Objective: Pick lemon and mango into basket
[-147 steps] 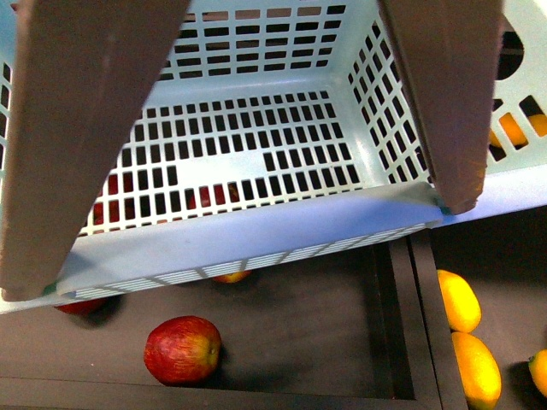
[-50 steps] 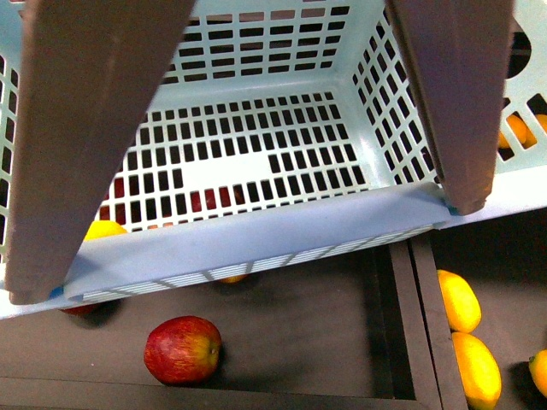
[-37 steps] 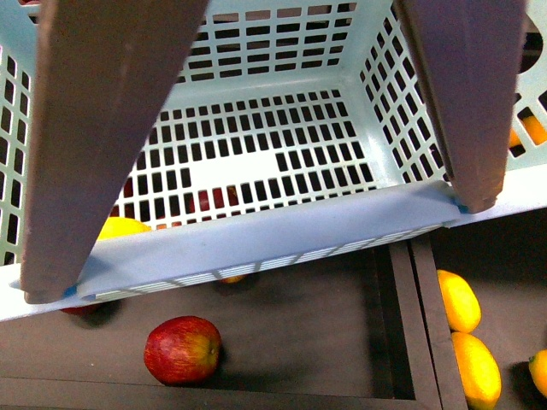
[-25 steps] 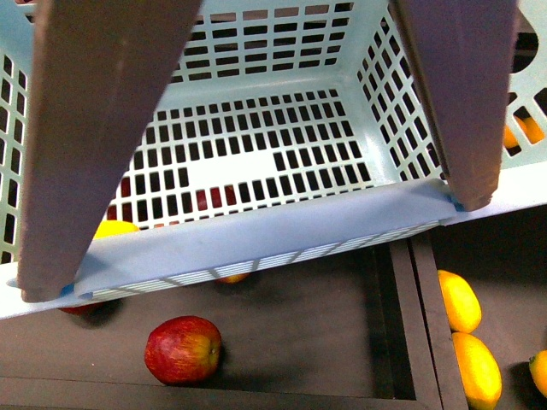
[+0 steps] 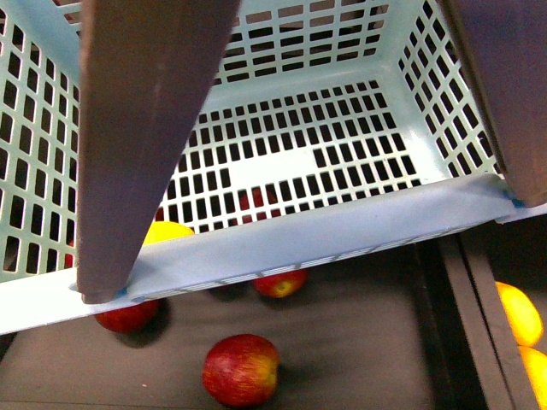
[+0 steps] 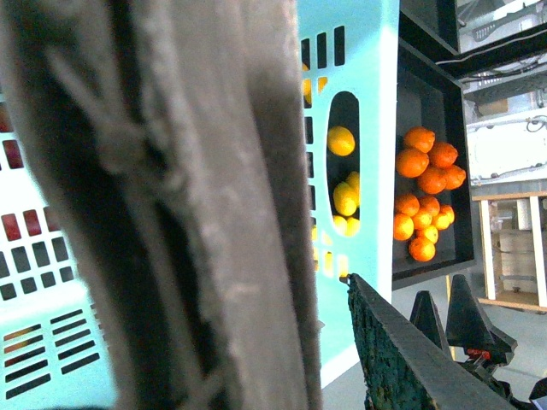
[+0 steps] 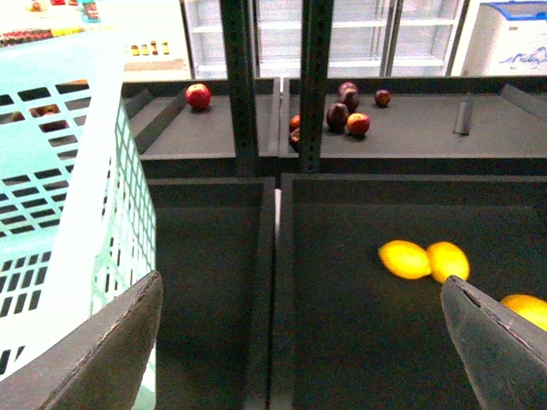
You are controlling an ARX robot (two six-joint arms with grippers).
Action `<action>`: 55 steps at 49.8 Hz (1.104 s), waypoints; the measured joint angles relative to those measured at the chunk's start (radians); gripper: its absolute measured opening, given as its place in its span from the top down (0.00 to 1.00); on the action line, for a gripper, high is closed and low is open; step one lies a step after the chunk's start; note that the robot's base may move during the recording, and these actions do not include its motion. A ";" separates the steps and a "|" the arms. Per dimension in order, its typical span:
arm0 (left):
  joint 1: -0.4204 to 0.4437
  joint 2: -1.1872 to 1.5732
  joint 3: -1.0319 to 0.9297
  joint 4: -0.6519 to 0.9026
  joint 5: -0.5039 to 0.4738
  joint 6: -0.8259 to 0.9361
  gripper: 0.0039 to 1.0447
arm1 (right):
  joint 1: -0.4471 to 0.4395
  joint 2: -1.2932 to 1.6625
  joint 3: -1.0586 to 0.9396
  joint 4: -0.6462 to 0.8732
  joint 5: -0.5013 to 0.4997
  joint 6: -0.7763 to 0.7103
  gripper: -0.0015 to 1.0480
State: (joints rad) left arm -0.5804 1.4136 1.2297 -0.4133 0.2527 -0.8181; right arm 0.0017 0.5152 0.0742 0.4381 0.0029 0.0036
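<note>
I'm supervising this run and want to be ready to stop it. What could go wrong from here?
The two yellow fruits lie touching, so the open right pincer may nudge or grab the wrong one. The basket's brown handle blocks much of the front view, hiding the approach.

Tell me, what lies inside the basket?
One yellow fruit lies in the basket, half hidden behind its near rim. The brown handle covers part of the floor.

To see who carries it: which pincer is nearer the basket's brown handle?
Left. The left pincer is close up at the handle; the right pincer hangs open beside the basket.
</note>
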 joint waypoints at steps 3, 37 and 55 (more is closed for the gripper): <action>0.000 0.000 0.000 0.000 -0.002 0.002 0.74 | 0.000 0.000 0.000 0.000 0.000 0.000 0.08; 0.003 0.001 0.001 -0.001 -0.006 0.001 0.74 | 0.000 -0.001 -0.002 -0.001 -0.001 0.000 0.08; 0.005 0.000 0.001 -0.002 -0.015 0.001 0.74 | -0.001 0.000 -0.002 -0.001 0.000 0.000 0.08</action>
State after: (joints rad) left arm -0.5758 1.4139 1.2308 -0.4156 0.2375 -0.8173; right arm 0.0006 0.5148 0.0723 0.4370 0.0025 0.0036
